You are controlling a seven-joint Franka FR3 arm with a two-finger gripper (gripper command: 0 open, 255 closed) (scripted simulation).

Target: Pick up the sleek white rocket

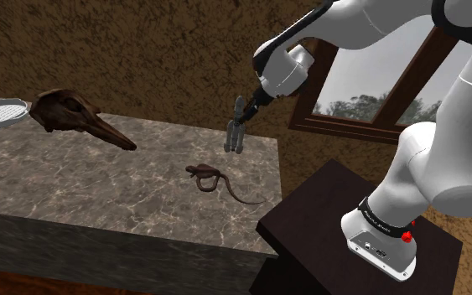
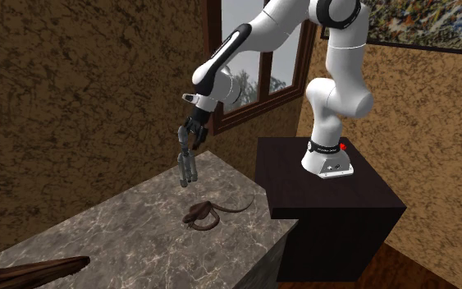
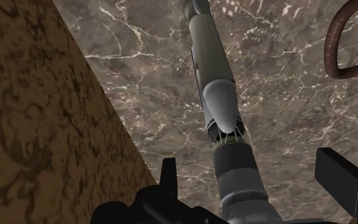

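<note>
Two fingers point(image 3: 339, 175) of the tool point(image 3: 247, 159) stand apart, released, flanking the grey rocket point(image 3: 219, 102) without touching; marbled tabletop point(image 3: 285, 70) beneath.

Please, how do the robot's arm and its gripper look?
The arm is built of rounded, glossy white links with dark joints. Near its foot runs a black band with small white lettering, and just below it sits a small red part. The gripper is all black, with two blocky fingers.
</note>
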